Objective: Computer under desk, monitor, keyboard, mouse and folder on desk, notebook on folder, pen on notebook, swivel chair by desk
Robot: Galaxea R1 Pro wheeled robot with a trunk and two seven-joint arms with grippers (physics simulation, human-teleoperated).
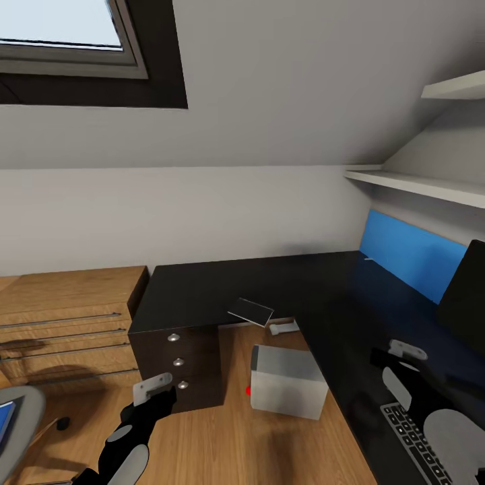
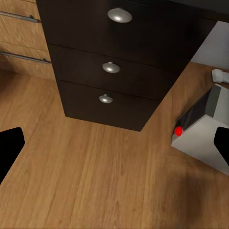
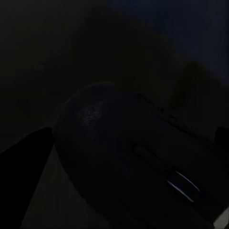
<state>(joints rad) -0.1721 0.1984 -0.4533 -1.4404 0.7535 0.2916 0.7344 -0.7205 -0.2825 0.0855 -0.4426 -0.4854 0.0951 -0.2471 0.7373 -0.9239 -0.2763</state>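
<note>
Right end effector (image 1: 403,360) hovers just over the mouse (image 3: 129,157) on the tabletop (image 1: 316,296); can't tell how wide it's spread. I'd drop straight, pinch both sides, then park it beside the keyboard (image 1: 414,441).

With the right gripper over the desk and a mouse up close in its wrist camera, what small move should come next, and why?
Probably ease the right gripper down around the mouse. In the wrist view the mouse lies close between the dark fingers, apparently not yet gripped, and the keyboard it belongs beside lies near on the desk.
</note>
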